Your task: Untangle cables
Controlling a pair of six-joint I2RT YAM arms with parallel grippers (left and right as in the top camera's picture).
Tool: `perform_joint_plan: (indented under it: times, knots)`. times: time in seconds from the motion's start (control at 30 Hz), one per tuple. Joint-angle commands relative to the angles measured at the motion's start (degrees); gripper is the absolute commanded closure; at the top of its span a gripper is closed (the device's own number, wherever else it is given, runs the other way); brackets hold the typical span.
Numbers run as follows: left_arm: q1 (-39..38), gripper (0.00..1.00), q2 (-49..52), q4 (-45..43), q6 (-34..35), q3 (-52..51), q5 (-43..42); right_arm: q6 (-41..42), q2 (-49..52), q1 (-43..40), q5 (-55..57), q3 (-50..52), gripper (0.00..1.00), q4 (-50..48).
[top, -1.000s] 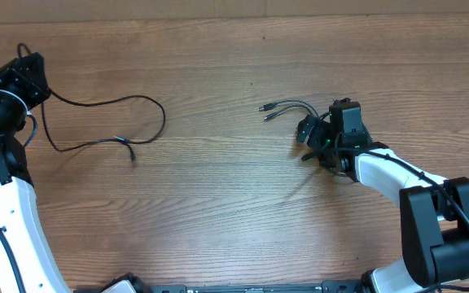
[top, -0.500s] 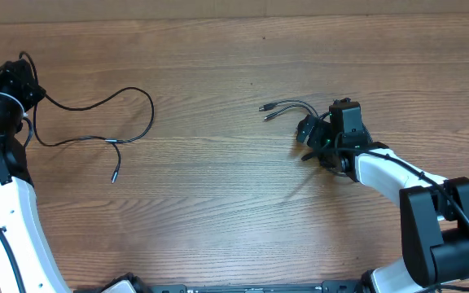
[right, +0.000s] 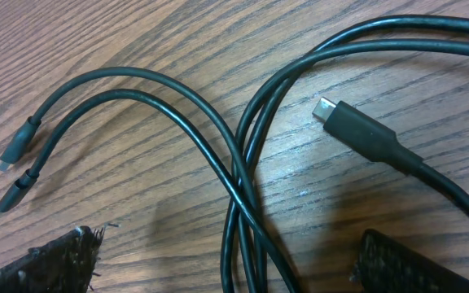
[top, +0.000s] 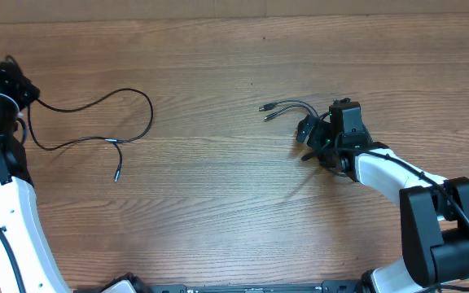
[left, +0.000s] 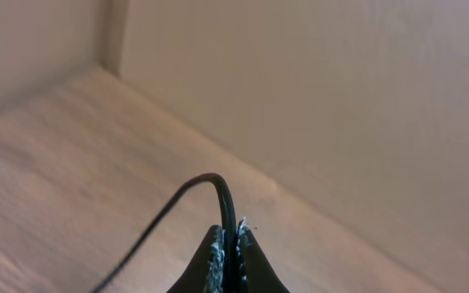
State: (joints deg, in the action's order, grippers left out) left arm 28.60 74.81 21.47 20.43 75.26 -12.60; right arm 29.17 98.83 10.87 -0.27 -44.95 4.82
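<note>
The wood-grain worktop (top: 218,220) is stretching out to a plain beige wall (left: 340,98). The left pincer (left: 229,238) is squeezing fully shut on a thin black cable (top: 151,115), which is trailing rightward in a loose loop. Over the past second its free plug (top: 116,173) has been sliding down and left, so this cord is now lying well apart from the rest. The right pincer (right: 234,262) is hanging wide open, gripping nothing, over the remaining crossed cables (right: 243,163), which are staying put and probably needing separation next.
</note>
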Motion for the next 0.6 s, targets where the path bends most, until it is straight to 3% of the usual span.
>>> perform_joint_plan:
  times: [0.0,0.27,0.57]
  knots:
    - [-0.17,0.96,-0.07,-4.61,-2.23,1.33,6.64,2.99,4.7,0.42,-7.98,4.0,0.0,3.45]
    - [-0.17,0.96,4.04,-24.74,-2.01,4.28,12.26,2.99,4.7,0.42,-7.98,4.0,0.0,3.45]
    - [-0.7,0.96,22.95,-38.01,-2.03,21.18,12.55,2.99,4.7,0.42,-7.98,4.02,0.0,3.45]
